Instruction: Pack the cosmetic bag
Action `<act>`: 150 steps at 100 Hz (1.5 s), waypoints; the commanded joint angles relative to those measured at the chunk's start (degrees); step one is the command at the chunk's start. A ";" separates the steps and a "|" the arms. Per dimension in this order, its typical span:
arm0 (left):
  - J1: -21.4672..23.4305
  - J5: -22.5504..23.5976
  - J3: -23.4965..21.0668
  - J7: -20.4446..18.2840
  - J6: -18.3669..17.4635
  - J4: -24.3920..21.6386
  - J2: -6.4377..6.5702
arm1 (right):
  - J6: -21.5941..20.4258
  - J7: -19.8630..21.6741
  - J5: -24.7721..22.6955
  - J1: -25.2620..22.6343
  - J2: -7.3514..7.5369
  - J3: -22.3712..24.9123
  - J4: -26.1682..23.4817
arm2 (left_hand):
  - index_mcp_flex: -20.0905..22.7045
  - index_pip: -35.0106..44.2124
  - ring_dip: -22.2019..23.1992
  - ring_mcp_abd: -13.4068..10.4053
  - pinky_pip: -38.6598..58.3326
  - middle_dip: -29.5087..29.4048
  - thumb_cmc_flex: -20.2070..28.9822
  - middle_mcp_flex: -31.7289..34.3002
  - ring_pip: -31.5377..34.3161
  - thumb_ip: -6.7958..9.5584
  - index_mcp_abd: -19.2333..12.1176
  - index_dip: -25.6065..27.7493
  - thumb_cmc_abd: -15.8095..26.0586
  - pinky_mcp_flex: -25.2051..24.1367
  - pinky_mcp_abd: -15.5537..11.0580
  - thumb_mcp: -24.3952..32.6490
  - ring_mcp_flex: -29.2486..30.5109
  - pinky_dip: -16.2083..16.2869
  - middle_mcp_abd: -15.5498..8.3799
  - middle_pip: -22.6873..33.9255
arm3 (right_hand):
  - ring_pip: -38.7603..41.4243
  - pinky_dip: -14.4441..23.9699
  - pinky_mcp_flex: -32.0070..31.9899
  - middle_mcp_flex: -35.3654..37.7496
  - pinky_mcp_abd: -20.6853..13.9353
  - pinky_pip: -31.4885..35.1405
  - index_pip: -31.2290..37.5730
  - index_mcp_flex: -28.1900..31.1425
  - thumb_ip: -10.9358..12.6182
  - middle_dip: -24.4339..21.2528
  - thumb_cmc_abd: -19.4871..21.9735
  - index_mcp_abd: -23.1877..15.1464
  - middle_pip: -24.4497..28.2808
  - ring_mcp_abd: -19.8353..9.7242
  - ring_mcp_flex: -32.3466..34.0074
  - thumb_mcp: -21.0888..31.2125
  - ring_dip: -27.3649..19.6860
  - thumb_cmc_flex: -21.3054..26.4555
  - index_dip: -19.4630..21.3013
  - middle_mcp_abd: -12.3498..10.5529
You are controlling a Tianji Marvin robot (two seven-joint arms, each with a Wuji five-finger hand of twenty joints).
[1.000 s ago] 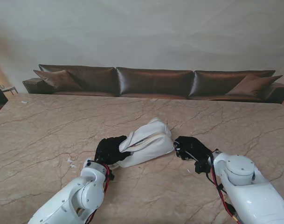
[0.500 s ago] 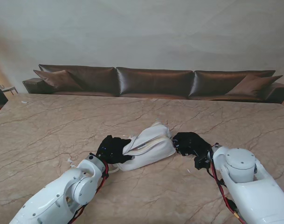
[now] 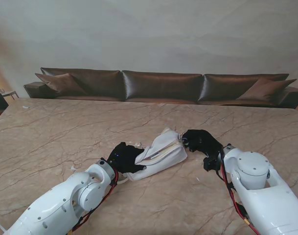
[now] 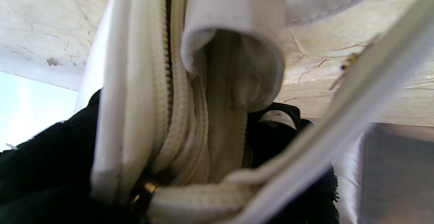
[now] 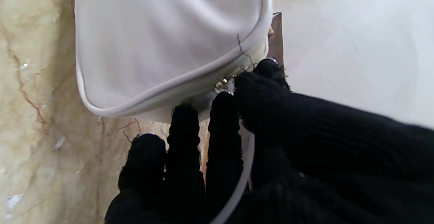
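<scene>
Centrally on the marble table (image 3: pixel 51 132), white cosmetics bag (image 3: pixel 163 152) clamped at its left end by left robot hand (image 3: pixel 125 157), pinched at its right zipper end by right robot hand (image 3: pixel 200 142).

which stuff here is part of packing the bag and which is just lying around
Part of the job:
- white cosmetics bag, lying on the marble table
- left hand, gripping the bag's near-left end
- right hand, fingers at the bag's zipper end

Just lying about:
- brown sofa past the table
- small white scraps on the table near the left arm
</scene>
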 commanded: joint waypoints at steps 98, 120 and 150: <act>5.32 -4.22 0.13 2.69 1.31 2.68 -1.92 | -7.01 8.38 -11.65 3.18 3.44 -3.10 -6.72 | 0.28 0.90 0.85 -9.75 -4.24 2.93 -1.60 5.71 -10.89 0.27 -13.44 -24.34 -6.17 -5.30 -4.04 23.05 -5.67 -1.62 -6.40 0.12 | -26.42 10.16 -15.26 -16.69 -7.18 -26.20 -0.85 3.51 1.01 -30.78 3.37 -13.44 -16.14 -8.88 -15.39 0.34 -13.95 -3.56 4.02 -2.98; 8.18 -10.89 -2.54 11.58 5.81 2.60 -5.24 | -8.05 7.50 -9.96 0.77 3.11 -1.45 -6.17 | 0.94 1.52 -7.74 -10.21 -6.35 -11.17 2.87 2.37 -25.41 -1.10 -13.57 -26.53 -6.85 -6.01 -3.95 21.61 -8.28 -1.89 -1.95 -20.67 | -23.83 7.88 -16.07 -16.43 -6.78 -28.50 -0.60 4.29 1.28 -29.37 3.27 -13.36 -15.47 -8.93 -15.64 0.76 -15.02 -3.57 5.18 -3.46; 8.58 -16.81 -1.97 16.40 8.87 2.42 -7.94 | -8.28 3.89 -5.98 -1.11 1.81 -0.97 -5.55 | 11.32 7.09 1.39 -7.18 -1.11 -4.13 21.12 6.82 -2.10 2.39 -9.89 -8.54 -0.92 -4.43 -2.20 19.76 -2.22 1.21 0.01 13.13 | -52.03 0.84 -17.53 -22.48 -6.35 -51.99 -2.62 3.78 1.41 -37.75 4.57 -14.51 -19.96 -11.89 -17.18 -0.96 -27.95 -3.46 5.47 -5.78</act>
